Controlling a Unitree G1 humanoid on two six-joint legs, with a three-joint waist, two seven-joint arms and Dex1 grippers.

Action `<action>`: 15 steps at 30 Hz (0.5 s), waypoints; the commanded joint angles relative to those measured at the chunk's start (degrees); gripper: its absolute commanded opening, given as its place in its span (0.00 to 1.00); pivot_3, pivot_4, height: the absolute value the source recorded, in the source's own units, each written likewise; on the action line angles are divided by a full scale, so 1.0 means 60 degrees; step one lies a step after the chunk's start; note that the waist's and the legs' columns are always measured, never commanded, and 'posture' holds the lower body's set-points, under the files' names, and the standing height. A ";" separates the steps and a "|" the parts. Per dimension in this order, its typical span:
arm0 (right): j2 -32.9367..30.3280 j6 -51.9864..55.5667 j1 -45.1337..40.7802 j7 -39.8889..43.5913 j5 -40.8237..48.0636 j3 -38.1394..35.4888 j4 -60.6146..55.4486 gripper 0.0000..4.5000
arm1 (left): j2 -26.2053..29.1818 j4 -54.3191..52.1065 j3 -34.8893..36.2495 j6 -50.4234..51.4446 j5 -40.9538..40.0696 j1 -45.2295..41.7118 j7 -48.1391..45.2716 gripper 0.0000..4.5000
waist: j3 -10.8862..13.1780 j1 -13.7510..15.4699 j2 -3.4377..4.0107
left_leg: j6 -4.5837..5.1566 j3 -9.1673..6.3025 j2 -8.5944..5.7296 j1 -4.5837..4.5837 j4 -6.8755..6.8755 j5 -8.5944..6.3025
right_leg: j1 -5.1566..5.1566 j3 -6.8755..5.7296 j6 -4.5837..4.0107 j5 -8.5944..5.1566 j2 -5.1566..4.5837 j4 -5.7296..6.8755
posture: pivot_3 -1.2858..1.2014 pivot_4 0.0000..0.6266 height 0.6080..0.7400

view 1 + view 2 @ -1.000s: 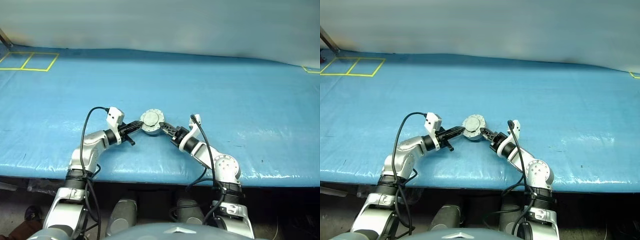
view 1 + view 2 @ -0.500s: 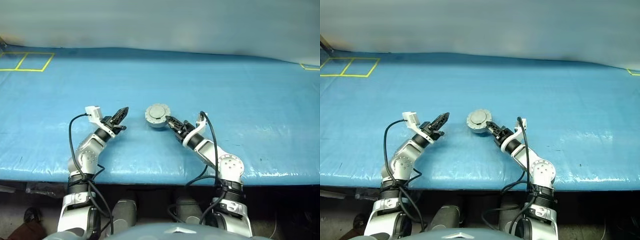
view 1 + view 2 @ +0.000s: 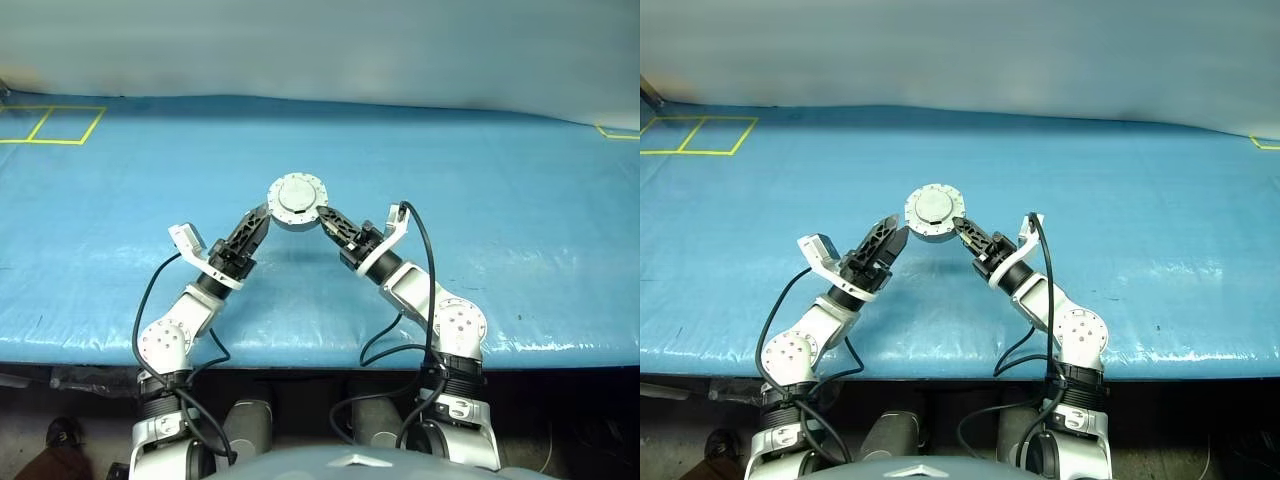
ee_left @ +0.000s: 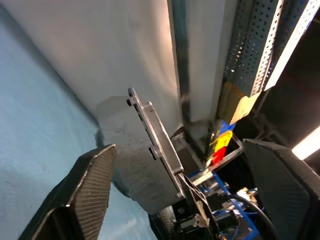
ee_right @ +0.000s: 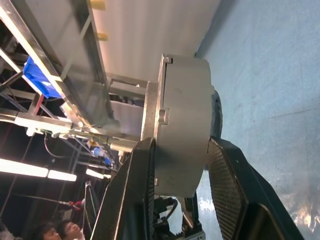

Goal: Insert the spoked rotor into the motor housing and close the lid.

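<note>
With the lid point(image 3: 298, 199) shut over the motor housing point(image 5: 186, 145), the copper windings and the inside of the assembly were hidden, and whether the spoked rotor sat within could not be told. In the right wrist view the lower part of the housing was covered by the right gripper's fingers point(image 5: 131, 200), whose bases were cut off by the picture's edge. In the left wrist view the left gripper's fingers point(image 4: 85, 195) were likewise cut off, and the assembly was seen edge-on, its faces hidden. In the head views contact between the left gripper point(image 3: 252, 228) and the assembly could not be made out.
</note>
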 commanded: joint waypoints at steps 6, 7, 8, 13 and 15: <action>0.0355 -0.0030 -0.0057 0.0409 0.0879 0.0557 -0.0976 0.26 | -0.0088 0.0103 0.0057 0.0396 -0.0674 -0.0190 0.0347 0.99 | 0.0000 -0.0002 0.0000 | 0.0000 0.0001 0.0000 0.0000 0.0000 0.0000 | -0.0001 0.0001 0.0000 0.0000 0.0001 -0.0001 | 0.52 0.24 1.00; 0.0336 -0.0034 -0.0037 0.0411 0.0914 0.0589 -0.1003 0.26 | -0.0096 0.0127 0.0047 0.0401 -0.0656 -0.0227 0.0379 0.99 | 0.0000 -0.0001 0.0000 | 0.0000 0.0000 0.0000 0.0000 0.0000 0.0000 | -0.0002 0.0001 -0.0001 0.0000 0.0001 -0.0001 | 0.52 0.24 1.00; 0.0324 -0.0046 -0.0013 0.0396 0.0948 0.0630 -0.1037 0.26 | -0.0090 0.0155 0.0013 0.0419 -0.0615 -0.0258 0.0404 0.99 | 0.0000 0.0001 0.0000 | 0.0000 0.0000 0.0000 0.0000 0.0000 0.0000 | -0.0002 0.0000 -0.0001 0.0000 0.0001 -0.0001 | 0.52 0.24 1.00; 0.0143 0.0020 0.0124 0.0604 0.0991 0.0986 -0.1262 0.26 | -0.0199 0.0285 0.0004 0.0267 -0.0654 -0.0455 0.0476 0.99 | 0.0000 0.0013 0.0000 | -0.0001 0.0001 0.0000 -0.0001 0.0000 -0.0001 | -0.0001 0.0001 -0.0001 0.0000 0.0001 -0.0002 | 0.52 0.24 1.00; 0.0064 0.0073 0.0204 0.0727 0.0948 0.1178 -0.1341 0.26 | -0.0290 0.0364 0.0003 0.0176 -0.0645 -0.0589 0.0494 0.99 | 0.0000 0.0023 0.0000 | -0.0001 0.0000 0.0000 -0.0002 -0.0001 -0.0001 | -0.0002 0.0000 -0.0001 -0.0001 0.0001 -0.0004 | 0.52 0.24 1.00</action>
